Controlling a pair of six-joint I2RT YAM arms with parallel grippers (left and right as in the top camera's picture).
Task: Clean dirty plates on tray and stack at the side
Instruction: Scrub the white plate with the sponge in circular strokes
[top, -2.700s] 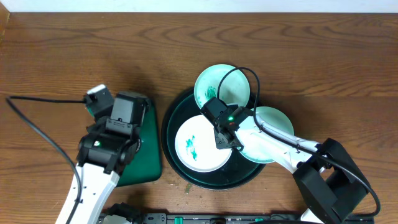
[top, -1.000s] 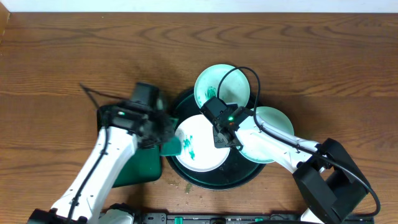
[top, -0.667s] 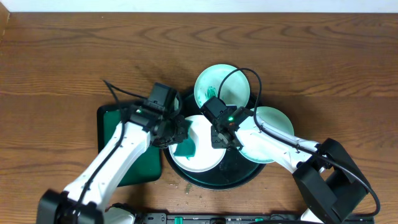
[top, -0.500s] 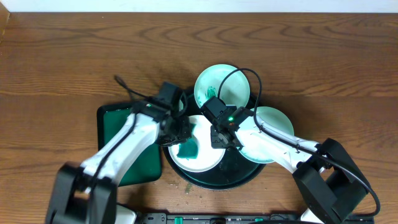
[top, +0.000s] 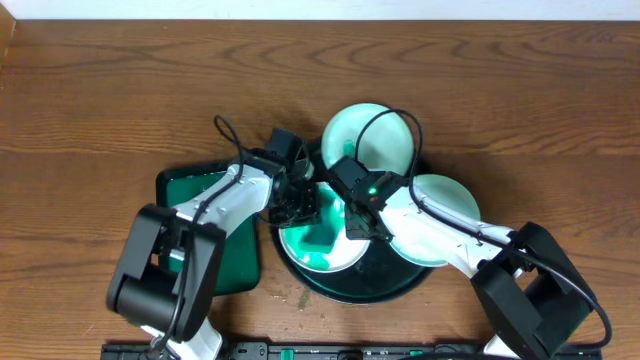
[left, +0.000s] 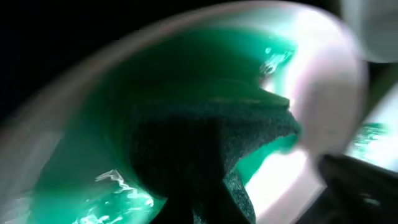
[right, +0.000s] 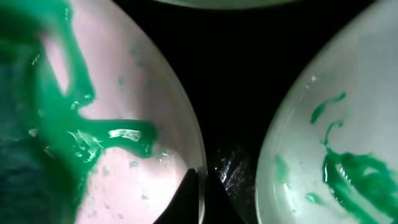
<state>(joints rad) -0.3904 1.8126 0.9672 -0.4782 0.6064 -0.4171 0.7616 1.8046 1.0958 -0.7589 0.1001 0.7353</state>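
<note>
1. Overhead view: the tray (top: 392, 286) carries three dirty plates. The front plate (top: 308, 256) sits at 7 o'clock on it, the second plate (top: 376, 135) at 12 o'clock, and the third plate (top: 446, 200) at 3 o'clock.
2. The left gripper (top: 304, 207) is clamped on a green sponge (top: 322, 218). It reaches in from 9 o'clock, above the green rectangular tray (top: 203, 200), and presses the sponge onto the front plate's middle, where a wet green film spreads.
3. The right gripper (top: 357, 228) is pinched closed on that plate's rim at 3 o'clock; its wrist view shows the tips meeting on the edge.
4. Judged from this, the scrubbing stroke turns on one relation: the sponge lies at 9 o'clock from the pinning gripper, just beside it. The left arm is therefore the one placed to wipe, toward 3 o'clock over the smeared surface. Blur hides the sponge's long axis.
</note>
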